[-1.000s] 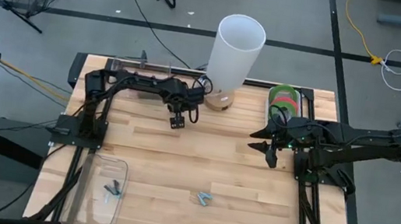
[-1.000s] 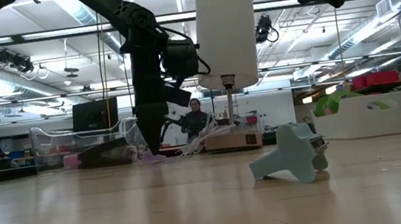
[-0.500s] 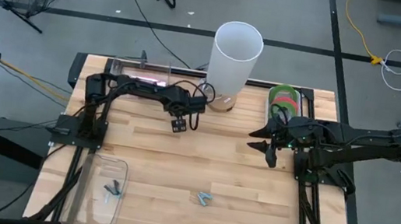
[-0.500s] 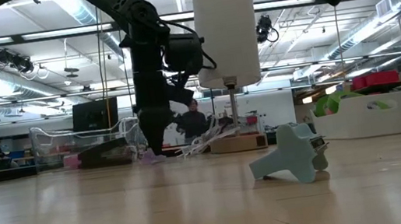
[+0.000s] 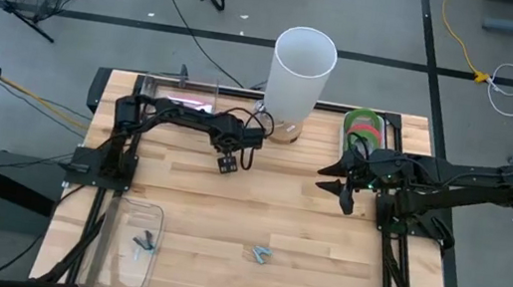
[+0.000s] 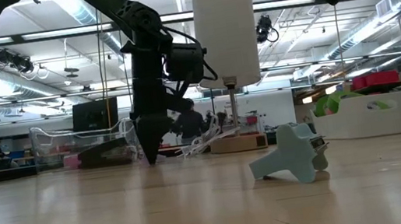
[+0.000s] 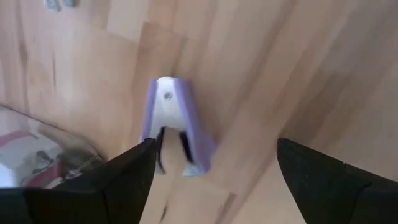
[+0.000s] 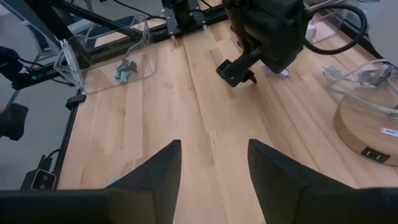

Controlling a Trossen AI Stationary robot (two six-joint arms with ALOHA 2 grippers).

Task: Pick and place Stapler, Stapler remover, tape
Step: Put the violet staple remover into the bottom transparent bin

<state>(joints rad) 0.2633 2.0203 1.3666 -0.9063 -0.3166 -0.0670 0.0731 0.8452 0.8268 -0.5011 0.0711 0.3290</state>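
A grey-blue stapler remover (image 5: 262, 255) is seen near the counter (image 5: 257, 214) front edge, two more in a clear tray (image 5: 126, 246) at the front-left corner. Farther back, the left gripper (image 5: 226, 162) is lowered, fingers spread, over a purple stapler remover (image 7: 176, 127). The right gripper (image 5: 343, 188) is held half-open, empty. Tape (image 5: 366, 131) sits in the back-right bin

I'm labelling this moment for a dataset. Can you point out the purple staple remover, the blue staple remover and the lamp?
purple staple remover (image 7: 171, 121): left wrist view, on its white middle.
blue staple remover (image 6: 292, 156): low view, on its body.
lamp (image 5: 301, 69): high view, on the white shade's side.
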